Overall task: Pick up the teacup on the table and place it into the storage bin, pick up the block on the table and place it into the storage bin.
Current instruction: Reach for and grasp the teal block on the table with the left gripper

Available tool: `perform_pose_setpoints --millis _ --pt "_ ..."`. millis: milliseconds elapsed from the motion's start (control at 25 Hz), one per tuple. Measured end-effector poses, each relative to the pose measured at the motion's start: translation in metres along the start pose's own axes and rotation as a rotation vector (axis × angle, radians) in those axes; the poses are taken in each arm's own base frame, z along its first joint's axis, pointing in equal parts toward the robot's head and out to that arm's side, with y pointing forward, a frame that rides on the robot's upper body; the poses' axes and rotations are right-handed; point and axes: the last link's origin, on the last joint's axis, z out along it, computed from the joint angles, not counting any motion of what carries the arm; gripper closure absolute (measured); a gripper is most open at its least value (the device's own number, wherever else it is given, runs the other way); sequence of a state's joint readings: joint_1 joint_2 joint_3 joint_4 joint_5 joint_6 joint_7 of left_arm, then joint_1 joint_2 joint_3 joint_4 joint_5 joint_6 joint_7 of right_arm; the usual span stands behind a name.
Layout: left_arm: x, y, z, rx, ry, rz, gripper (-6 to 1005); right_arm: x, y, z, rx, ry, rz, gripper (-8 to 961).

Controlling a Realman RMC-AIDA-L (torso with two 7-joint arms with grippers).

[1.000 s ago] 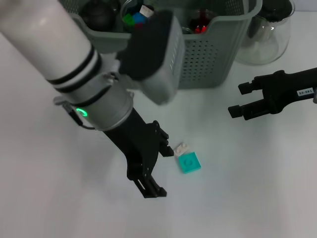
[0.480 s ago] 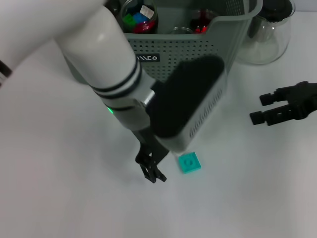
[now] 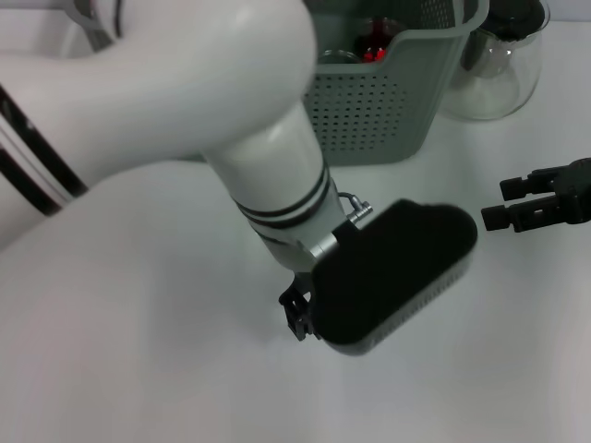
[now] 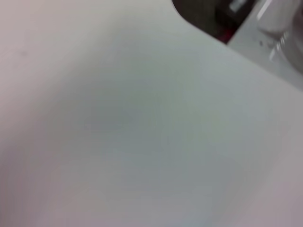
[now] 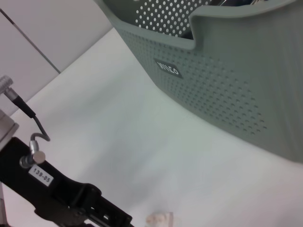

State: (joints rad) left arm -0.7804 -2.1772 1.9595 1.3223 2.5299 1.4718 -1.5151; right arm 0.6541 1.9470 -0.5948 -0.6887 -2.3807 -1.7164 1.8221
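Observation:
The grey-green storage bin (image 3: 388, 101) stands at the back of the table, and its black label (image 5: 167, 69) shows in the right wrist view. My left arm reaches across the middle. Its black wrist housing (image 3: 392, 277) hangs low over the table, and the left gripper (image 3: 297, 314) shows only as a dark tip beside it. The block is hidden under that housing. A small pale piece (image 5: 161, 218) lies on the table near the left gripper's black body (image 5: 71, 203). No teacup is in view. My right gripper (image 3: 497, 203) hovers open and empty at the right.
A clear glass carafe (image 3: 499, 65) stands right of the bin. Several small items (image 3: 374, 46) lie inside the bin. The left wrist view shows mostly blurred white table (image 4: 142, 132), with a dark object and glass at the top right.
My left arm has swung down and to the right, and its wrist housing now covers the teal block seen earlier. The right gripper has drawn back toward the right edge.

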Motion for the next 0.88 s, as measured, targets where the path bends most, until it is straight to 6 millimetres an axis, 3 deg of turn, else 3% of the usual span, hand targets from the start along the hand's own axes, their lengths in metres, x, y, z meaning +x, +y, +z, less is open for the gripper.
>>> perform_pose_setpoints --millis 400,880 --pt "0.003 -0.006 0.02 -0.046 -0.108 0.152 142 0.0 0.002 0.008 -0.002 -0.028 0.017 35" --pt "0.011 -0.007 0.026 -0.108 -0.144 0.251 142 0.004 0.001 0.011 0.008 -0.048 0.032 38"
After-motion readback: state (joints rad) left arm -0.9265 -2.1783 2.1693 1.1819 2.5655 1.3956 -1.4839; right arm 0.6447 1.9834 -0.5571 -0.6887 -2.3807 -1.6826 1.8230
